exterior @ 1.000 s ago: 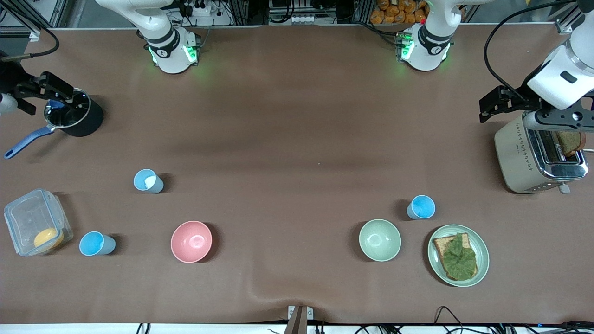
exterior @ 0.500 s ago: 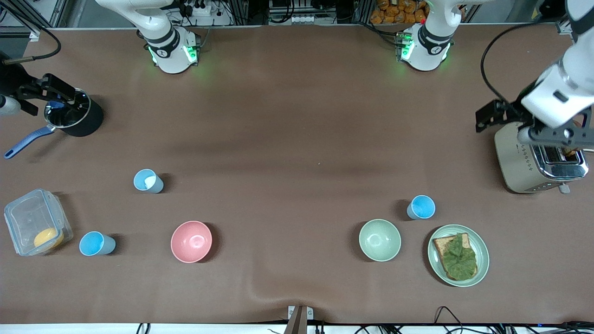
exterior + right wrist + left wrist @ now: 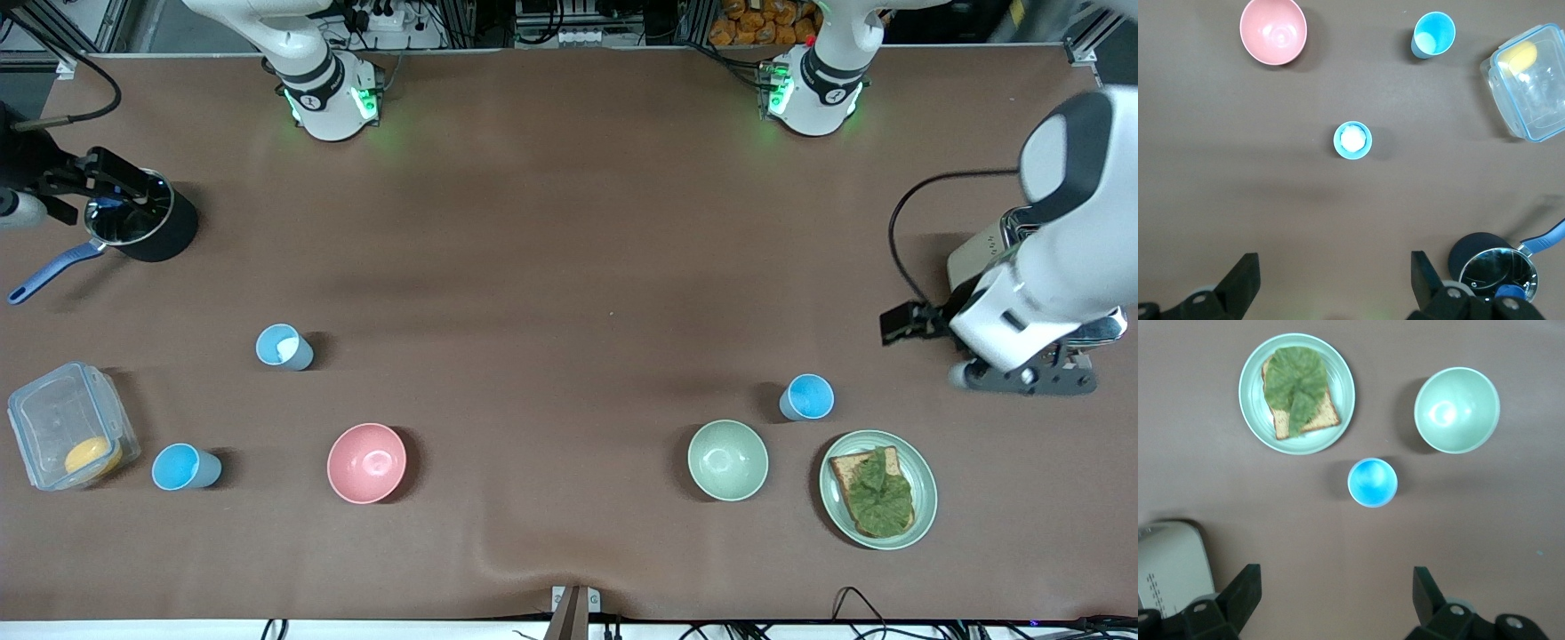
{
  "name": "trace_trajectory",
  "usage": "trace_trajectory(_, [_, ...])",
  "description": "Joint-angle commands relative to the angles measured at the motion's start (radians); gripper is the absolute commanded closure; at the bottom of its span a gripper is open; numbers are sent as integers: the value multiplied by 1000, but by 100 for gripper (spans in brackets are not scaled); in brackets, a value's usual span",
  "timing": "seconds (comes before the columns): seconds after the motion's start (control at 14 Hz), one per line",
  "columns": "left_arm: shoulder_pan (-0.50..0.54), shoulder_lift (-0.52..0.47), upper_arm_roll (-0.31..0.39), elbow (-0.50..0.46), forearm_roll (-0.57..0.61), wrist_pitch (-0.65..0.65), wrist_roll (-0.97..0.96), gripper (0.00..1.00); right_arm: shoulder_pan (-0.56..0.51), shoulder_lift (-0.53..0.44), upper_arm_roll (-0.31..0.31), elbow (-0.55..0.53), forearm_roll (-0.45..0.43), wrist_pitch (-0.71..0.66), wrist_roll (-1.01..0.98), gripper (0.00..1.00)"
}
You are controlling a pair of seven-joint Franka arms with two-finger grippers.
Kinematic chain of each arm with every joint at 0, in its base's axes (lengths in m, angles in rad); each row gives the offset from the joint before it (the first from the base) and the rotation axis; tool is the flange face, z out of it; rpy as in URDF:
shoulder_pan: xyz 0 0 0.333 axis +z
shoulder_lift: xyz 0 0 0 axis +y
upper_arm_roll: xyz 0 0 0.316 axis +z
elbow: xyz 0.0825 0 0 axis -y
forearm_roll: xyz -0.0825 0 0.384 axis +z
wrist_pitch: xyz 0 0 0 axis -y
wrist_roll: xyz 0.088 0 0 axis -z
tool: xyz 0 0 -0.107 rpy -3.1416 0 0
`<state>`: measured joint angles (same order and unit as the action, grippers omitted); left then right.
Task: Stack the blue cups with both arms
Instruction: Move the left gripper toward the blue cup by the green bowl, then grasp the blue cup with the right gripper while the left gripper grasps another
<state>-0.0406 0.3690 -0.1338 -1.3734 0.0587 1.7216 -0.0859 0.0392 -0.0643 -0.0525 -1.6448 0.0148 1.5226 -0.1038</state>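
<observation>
Three blue cups are standing upright on the brown tabletop (image 3: pixel 551 267), none stacked yet. One cup (image 3: pixel 807 396) sits at the left arm's end, just beside the pale green bowl (image 3: pixel 727 460) and the plate (image 3: pixel 925 471) with the lettuce-topped toast (image 3: pixel 876 493). The other two are at the right arm's end: one (image 3: pixel 284 346) out on its own with something white inside, and one (image 3: pixel 184 467) nearer the front camera, between the clear container (image 3: pixel 67 427) and the pink bowl (image 3: pixel 366 462). The left gripper (image 3: pixel 1335 597) hangs wide open and empty over the tabletop beside the toaster (image 3: pixel 1168 563), near the first cup. The right gripper (image 3: pixel 1331 280) is also spread open holding nothing, up by the black saucepan (image 3: pixel 142 222).
</observation>
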Motion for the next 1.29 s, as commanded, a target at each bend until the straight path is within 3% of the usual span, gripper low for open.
trace_trajectory(0.0, [-13, 59, -4, 39, 47, 18, -28, 0, -8, 90, 2, 0, -13, 13, 6, 0])
trace_trajectory(0.29, [-8, 119, -6, 7, 67, 27, -26, 0, -8, 282, -30, -22, -19, 114, -14, 0])
trace_trajectory(0.64, [-1, 224, -4, -44, 81, 27, -29, 0, -30, 428, -30, -136, -19, 415, -14, 0])
trace_trajectory(1.0, [4, 333, -4, -41, 72, 113, -49, 0, -42, 475, -30, -283, -15, 606, -17, 0])
trace_trajectory(1.21, [8, 375, -4, -41, 73, 199, -83, 0, -42, 501, -30, -300, -15, 648, -36, 0])
